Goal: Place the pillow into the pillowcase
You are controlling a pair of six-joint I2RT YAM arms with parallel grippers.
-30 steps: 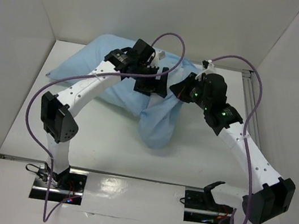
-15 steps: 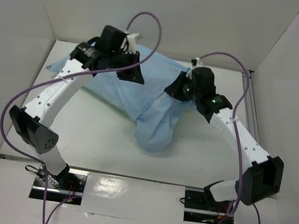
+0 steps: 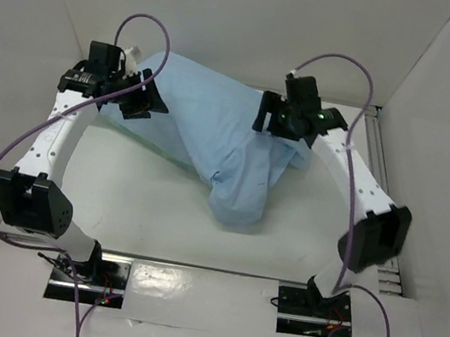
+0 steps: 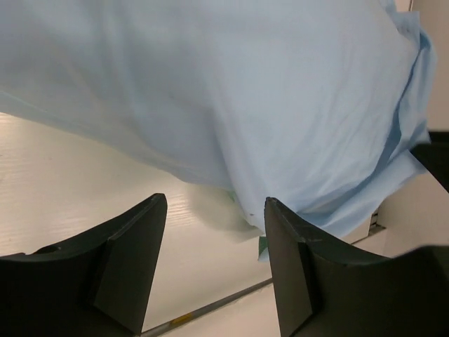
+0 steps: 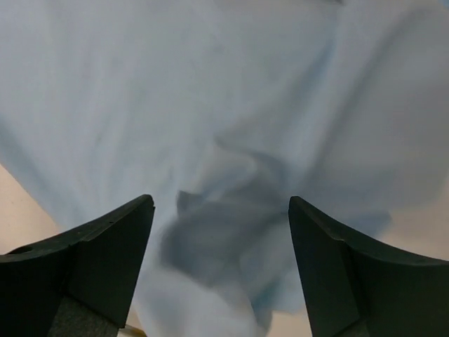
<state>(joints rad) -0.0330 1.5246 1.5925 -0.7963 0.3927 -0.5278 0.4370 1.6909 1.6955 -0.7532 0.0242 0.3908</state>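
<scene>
pillowcase (image 3: 214,132) lies bulging between left hand (image 4: 214,203) and right hand (image 5: 221,200), both spread open, empty.

The pillowcase (image 3: 207,122) lies on the table (image 3: 142,198) between left hand (image 3: 145,103) and right hand (image 3: 264,113) (toward the far side).
</scene>
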